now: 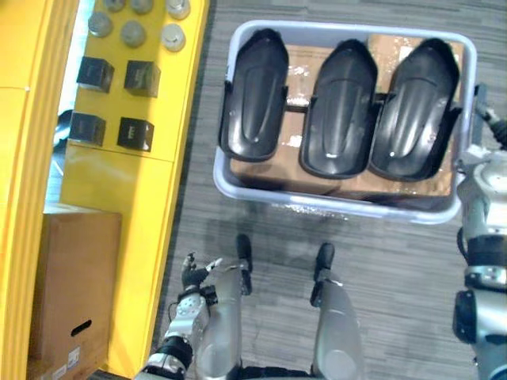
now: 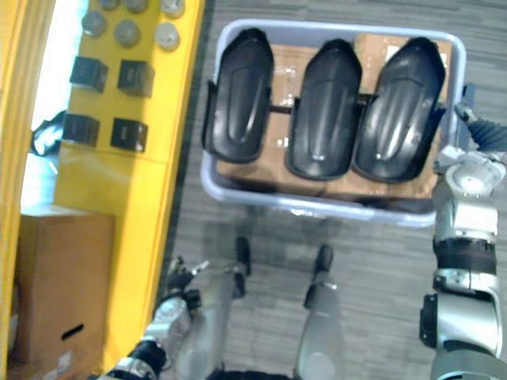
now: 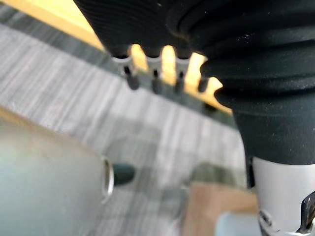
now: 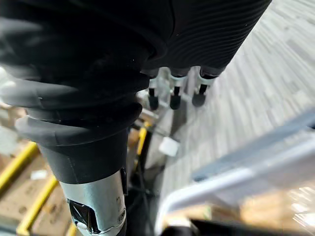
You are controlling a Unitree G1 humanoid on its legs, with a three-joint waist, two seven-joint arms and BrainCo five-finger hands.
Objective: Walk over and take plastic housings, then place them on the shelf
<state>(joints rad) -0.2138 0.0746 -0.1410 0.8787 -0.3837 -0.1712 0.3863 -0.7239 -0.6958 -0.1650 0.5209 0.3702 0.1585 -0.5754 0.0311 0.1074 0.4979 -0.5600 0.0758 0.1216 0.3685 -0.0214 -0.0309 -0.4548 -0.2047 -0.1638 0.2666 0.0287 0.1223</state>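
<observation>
Our left robot hand (image 1: 192,274) hangs low just beside the yellow shelf (image 1: 150,198), fingers straight and holding nothing. Our right robot hand (image 4: 174,91) hangs empty too, fingers straight, just beside the rim of the grey bin (image 1: 348,207). Three black housings (image 1: 342,107) lie side by side in that bin on cardboard (image 1: 301,71), ahead of the left robot hand and nearer the right one, to its left. Beside the left one we see the shelf carrying black blocks (image 1: 135,133) and grey discs (image 1: 133,33), with a box (image 1: 75,285) below; its label is too small to read.
</observation>
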